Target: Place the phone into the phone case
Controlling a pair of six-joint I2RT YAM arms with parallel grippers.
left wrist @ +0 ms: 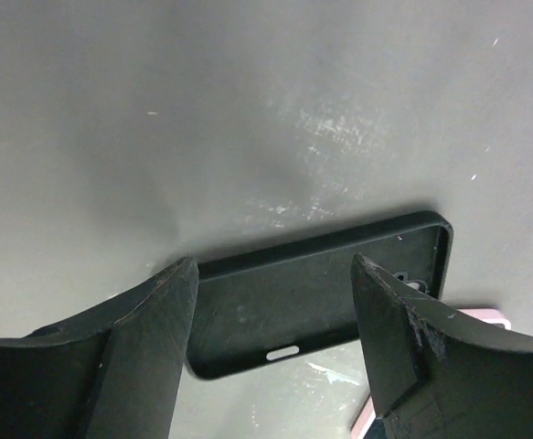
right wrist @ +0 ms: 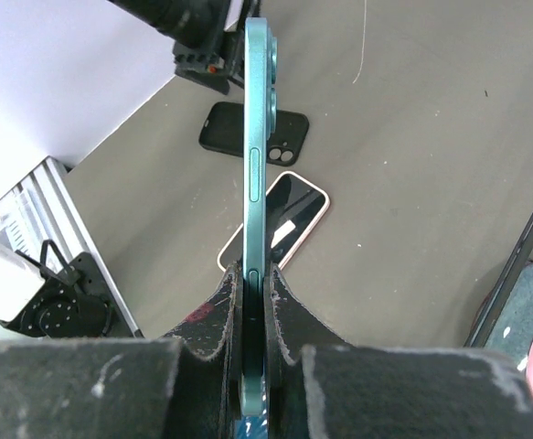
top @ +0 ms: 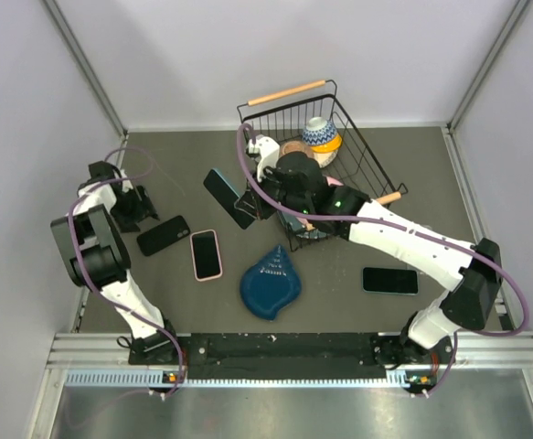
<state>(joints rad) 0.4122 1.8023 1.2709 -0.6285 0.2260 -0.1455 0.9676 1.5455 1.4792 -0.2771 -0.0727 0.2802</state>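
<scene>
A teal phone (right wrist: pixel 255 155) stands on edge, clamped between the fingers of my right gripper (right wrist: pixel 255 293), which is shut on it. From above, this phone (top: pixel 227 196) hangs over the table left of the basket. The empty black phone case (left wrist: pixel 312 293) lies flat on the table, open side up. My left gripper (left wrist: pixel 273 265) hovers just over it with its fingers spread wide and nothing between them. In the top view the case (top: pixel 163 235) lies just right of the left gripper (top: pixel 141 212). The right wrist view shows the case (right wrist: pixel 252 131) beyond the held phone.
A phone in a pink case (top: pixel 206 254) lies screen up right of the black case. A blue teardrop dish (top: pixel 271 282) sits at centre front and another dark phone (top: pixel 390 280) at the right. A wire basket (top: pixel 357 151) holding a bowl stands at the back.
</scene>
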